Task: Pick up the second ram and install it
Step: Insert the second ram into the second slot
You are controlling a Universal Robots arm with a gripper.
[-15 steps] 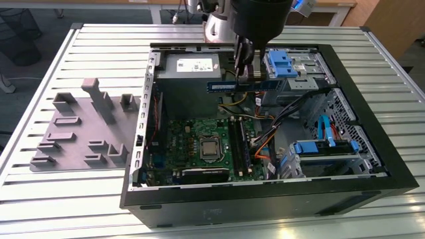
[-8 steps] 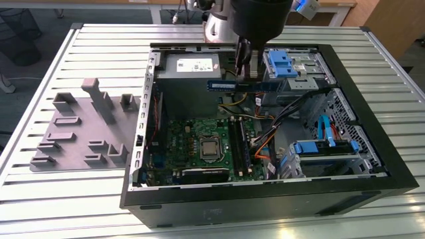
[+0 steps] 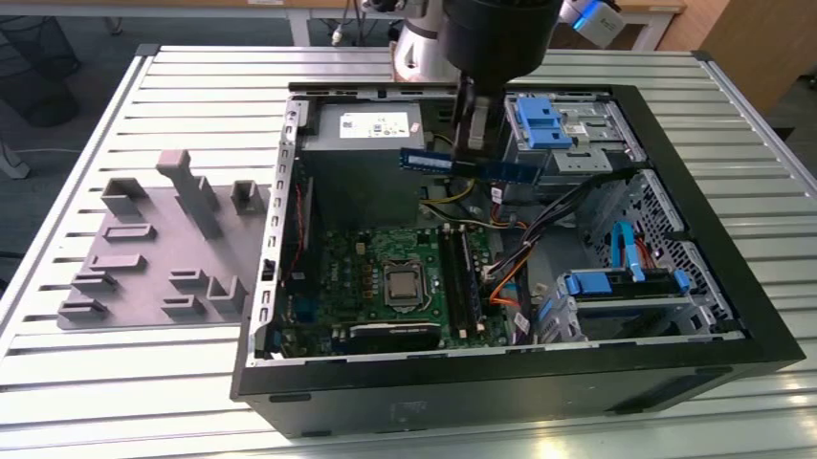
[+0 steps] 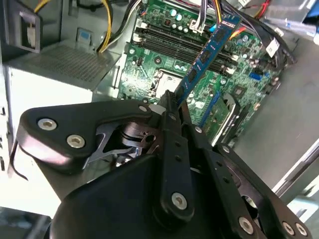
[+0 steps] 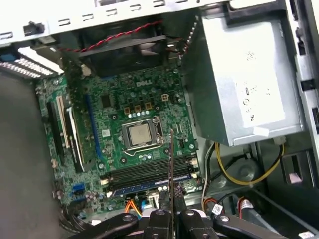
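Blue-green, thin memory stick, the second ram (image 3: 466, 164), sits clamped between the black fingers (image 4: 172, 107) above the open computer case's green motherboard (image 3: 383, 277).

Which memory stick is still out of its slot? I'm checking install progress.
The second ram, clamped edge-on in the gripper and held in the air above the case; another blue stick already sits in a motherboard slot.

Open black PC case (image 3: 715, 316) on slatted table (image 3: 77, 373); grey holder tray (image 3: 160, 253) beside it; silver power supply (image 3: 364, 129), bare CPU in its socket (image 3: 402, 284).
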